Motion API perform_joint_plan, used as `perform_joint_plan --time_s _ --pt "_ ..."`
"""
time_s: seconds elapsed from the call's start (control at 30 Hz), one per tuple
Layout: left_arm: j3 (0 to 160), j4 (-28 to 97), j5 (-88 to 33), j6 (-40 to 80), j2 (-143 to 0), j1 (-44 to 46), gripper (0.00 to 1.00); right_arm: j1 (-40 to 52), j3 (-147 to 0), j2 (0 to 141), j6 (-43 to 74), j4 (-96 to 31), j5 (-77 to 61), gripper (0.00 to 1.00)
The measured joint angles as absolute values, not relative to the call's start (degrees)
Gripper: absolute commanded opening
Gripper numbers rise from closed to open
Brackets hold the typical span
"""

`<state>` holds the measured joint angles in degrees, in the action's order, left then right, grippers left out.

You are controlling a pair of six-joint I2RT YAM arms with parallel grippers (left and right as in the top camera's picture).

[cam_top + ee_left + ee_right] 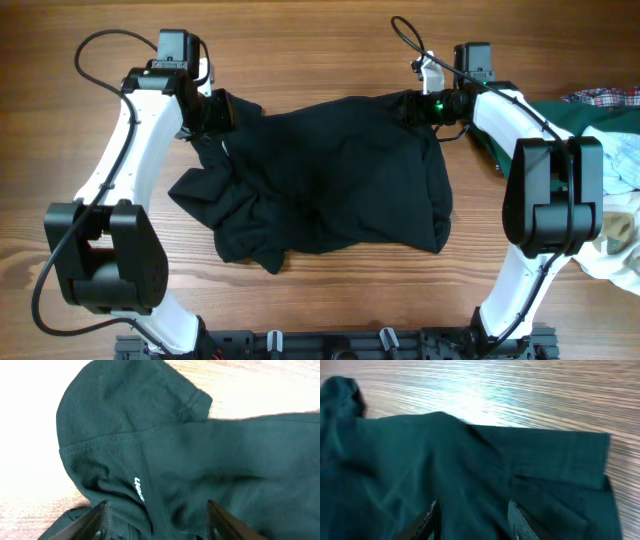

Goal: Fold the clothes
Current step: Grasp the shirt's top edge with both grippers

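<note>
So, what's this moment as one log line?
shirt: rumpled, unfolded | left gripper: open above shirt | right gripper: astride shirt edge

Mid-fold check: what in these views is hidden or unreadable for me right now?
Right wrist view: the black polo shirt bunches between the jaws, so whether the right gripper is clamped on it cannot be told.
Left wrist view: the white chest text is too small and creased to read.
Overhead: the pile of other garments is cut off by the right edge and partly behind the right arm.
</note>
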<state>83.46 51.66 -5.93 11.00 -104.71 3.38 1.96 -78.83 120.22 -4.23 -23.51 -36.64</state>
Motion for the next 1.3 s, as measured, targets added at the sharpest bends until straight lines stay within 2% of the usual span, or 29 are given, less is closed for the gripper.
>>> perform_joint_plan --time_s 0.03,0.07,0.37,0.7,0.83,1.1,1.17,1.2,1.3 --pt "83.5 51.6 -5.9 11.0 -104.7 3.4 0.63 2.0 -78.8 120.2 -4.4 -23.5 -37.0 0.52" --pt "83.5 51.6 -5.9 11.0 -104.7 3.4 0.64 2.0 -78.8 120.2 -4.5 -23.5 -37.3 0.53" --pt "83.5 51.6 -5.9 11.0 -104.7 3.4 0.64 2.0 -78.8 120.2 -4.1 -23.3 -33.4 0.53" --pt "83.5 51.9 -5.9 11.0 -104.7 3.4 0.65 5.7 -78.8 120.2 6.5 -19.5 -23.1 0.55" --pt "83.5 52.5 -5.9 11.0 -104.7 3.4 0.66 10.7 -78.8 120.2 10.5 -19.4 -11.8 0.52" --pt "83.5 52.9 -5.9 11.0 -104.7 3.4 0.66 13.1 -78.8 120.2 13.5 -19.9 -0.8 0.26" --pt "83.5 52.9 -5.9 11.0 -104.7 3.4 0.66 13.0 -78.8 120.2 13.8 -19.9 0.1 0.25" --pt "83.5 52.9 -5.9 11.0 -104.7 3.4 0.66 13.0 -78.8 120.2 14.0 -19.8 0.6 0.27" --pt "83.4 52.9 -5.9 11.0 -104.7 3.4 0.66 13.0 -78.8 120.2 14.3 -19.1 2.0 0.54"
